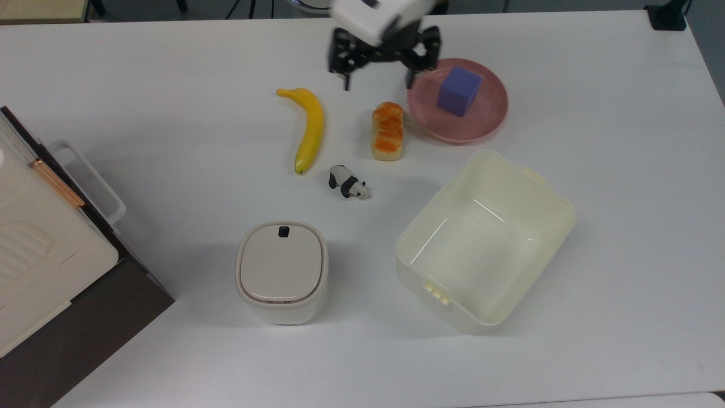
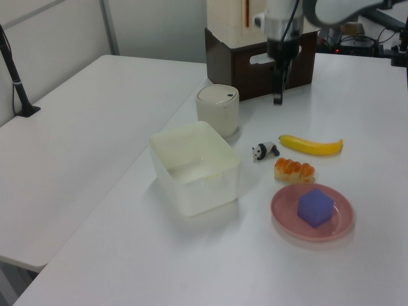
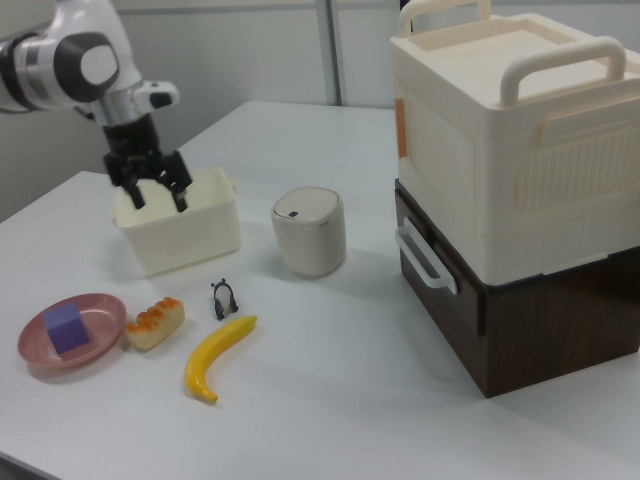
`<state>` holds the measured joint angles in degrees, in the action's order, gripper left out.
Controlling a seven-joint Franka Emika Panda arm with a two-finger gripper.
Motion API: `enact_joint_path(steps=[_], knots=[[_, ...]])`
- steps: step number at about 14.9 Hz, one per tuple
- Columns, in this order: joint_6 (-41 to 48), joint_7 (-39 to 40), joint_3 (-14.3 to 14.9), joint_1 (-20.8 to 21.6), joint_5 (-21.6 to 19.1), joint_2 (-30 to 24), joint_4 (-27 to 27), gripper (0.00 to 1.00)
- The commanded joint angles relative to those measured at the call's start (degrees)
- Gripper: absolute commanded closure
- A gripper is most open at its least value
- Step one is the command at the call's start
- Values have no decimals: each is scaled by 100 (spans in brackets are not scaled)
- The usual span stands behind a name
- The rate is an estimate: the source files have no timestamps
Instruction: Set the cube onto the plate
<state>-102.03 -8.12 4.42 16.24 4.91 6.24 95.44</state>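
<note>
Looking at residual risk, big to small: table (image 1: 623,226) is crowded, but the cream tub (image 1: 487,241) and lidded bin (image 1: 282,272) sit well apart from the action. Plate (image 1: 487,122) holds the cube (image 1: 459,90), resting flat toward the rim on the top view's upper side, so the task looks done. End effector (image 1: 385,59) hangs open and empty above the table, between the banana (image 1: 308,127) and plate in the top view. Main hazard: a low sweep clipping the plate rim or bread roll (image 1: 387,130) and knocking the cube off.
</note>
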Motion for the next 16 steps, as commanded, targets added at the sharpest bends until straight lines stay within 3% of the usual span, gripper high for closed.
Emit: enact_joint_path(steps=[1, 6, 8, 13, 16], knots=[[191, -181, -20, -514, -16, -544, 72, 0], [614, 160, -160, -1166, -105, -712, -122, 0], [640, 205, -431, -1429, -105, -712, -105, 0], [658, 214, -565, -1501, -87, -721, 27, 0], [728, 214, -889, -1711, -26, -721, 54, 0]])
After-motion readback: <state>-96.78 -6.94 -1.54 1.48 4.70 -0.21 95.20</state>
